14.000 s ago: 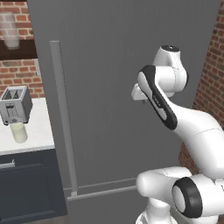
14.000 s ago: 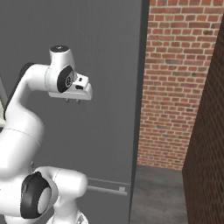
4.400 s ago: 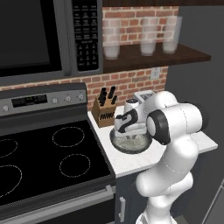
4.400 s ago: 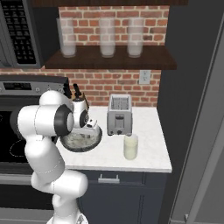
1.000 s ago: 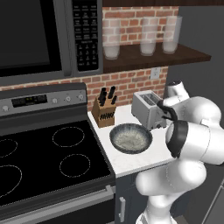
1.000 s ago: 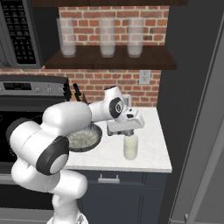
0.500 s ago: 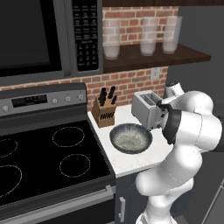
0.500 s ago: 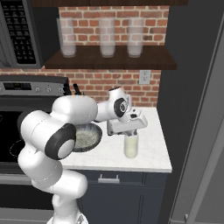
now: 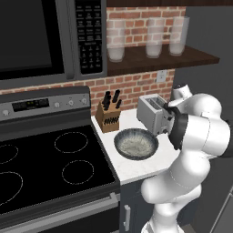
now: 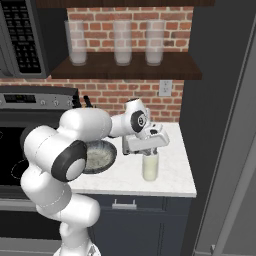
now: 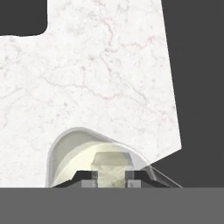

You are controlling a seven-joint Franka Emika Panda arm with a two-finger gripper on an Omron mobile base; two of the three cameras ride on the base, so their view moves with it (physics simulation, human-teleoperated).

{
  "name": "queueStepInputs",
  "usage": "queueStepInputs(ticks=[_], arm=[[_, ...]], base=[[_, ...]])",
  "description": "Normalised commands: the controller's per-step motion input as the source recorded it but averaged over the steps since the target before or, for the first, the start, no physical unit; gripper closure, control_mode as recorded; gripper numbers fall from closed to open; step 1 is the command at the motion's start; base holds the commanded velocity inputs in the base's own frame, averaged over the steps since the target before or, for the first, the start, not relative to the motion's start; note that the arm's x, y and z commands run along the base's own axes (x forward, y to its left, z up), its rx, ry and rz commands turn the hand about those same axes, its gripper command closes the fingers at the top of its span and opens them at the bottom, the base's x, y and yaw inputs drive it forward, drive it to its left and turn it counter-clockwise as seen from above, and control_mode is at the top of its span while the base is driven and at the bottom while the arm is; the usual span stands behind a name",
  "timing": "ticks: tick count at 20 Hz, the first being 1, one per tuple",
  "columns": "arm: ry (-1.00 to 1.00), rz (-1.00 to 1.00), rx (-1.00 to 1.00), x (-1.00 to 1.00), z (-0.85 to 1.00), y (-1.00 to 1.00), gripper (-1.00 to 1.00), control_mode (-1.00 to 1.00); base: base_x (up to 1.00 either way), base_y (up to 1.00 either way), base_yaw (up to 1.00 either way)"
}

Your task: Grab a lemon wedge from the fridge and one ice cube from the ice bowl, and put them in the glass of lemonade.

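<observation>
Tool (image 10: 151,152) poised right over the glass of lemonade (image 10: 150,167) on the surface (image 10: 172,175), pinching an ice cube (image 11: 111,164). Release pending; lemon wedge status unclear; ice bowl (image 9: 135,144) nearby.

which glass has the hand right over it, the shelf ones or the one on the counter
The short glass of lemonade on the counter, holding pale yellow liquid. The three tall frosted glasses stand up on the shelf.

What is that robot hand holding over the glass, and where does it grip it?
The gripper pinches a small pale ice cube by its two opposite sides, right above the glass of lemonade.
</observation>
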Motion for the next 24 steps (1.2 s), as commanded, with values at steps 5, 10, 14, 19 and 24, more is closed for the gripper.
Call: queueStepInputs(ticks=[5,10,14,19,24], arm=[[0.00,0.00,0.00,-0.15,0.00,0.00,-1.00,-1.00],[0.00,0.00,0.00,-0.13,0.00,0.00,-1.00,-1.00],[0.00,0.00,0.00,-0.07,0.00,0.00,-1.00,-1.00],[0.00,0.00,0.00,-0.06,0.06,-0.01,-1.00,-1.00],[0.00,0.00,0.00,-0.01,0.09,-0.01,-1.00,-1.00]], base=[[0.00,0.00,0.00],[0.00,0.00,0.00],[0.00,0.00,0.00],[0.00,0.00,0.00],[0.00,0.00,0.00]])
